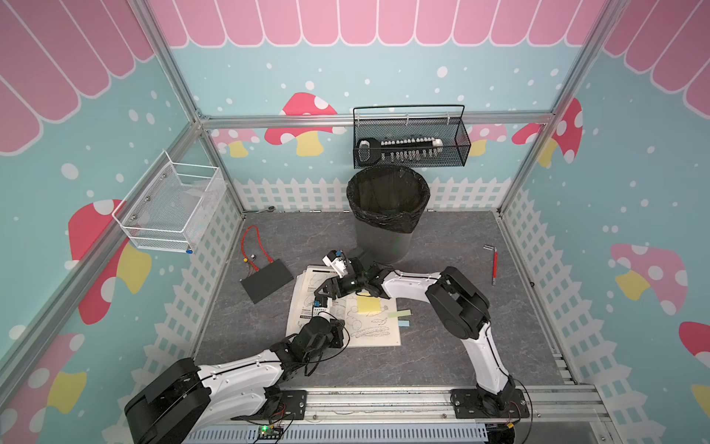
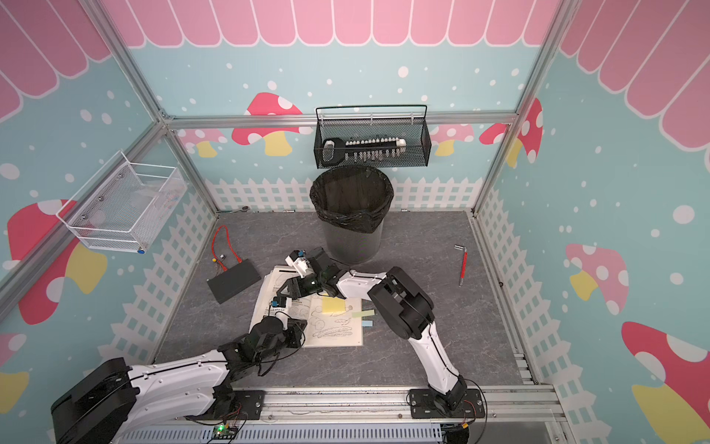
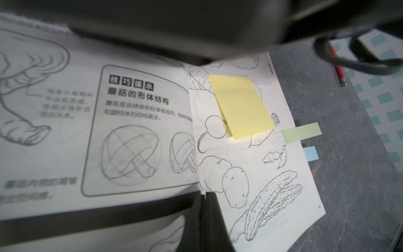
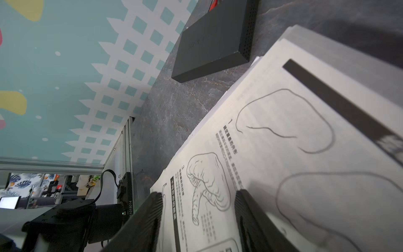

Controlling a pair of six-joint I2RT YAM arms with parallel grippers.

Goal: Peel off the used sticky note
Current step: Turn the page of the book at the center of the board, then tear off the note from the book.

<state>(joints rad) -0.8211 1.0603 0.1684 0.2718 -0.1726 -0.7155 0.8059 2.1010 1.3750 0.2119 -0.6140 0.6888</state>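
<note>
black-lined bin (image 1: 381,241) at the back; flat black box (image 1: 266,285) beside a red cable (image 1: 243,241); red-handled tool (image 1: 495,266) well apart.

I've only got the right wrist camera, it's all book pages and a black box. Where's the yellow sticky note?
Observer: The yellow sticky note is stuck on the book's facing page, over the vegetable outlines.
Operator: Is the left claw holding it?
Observer: No. The left claw is shut near the book's fold, apart from the note.
</note>
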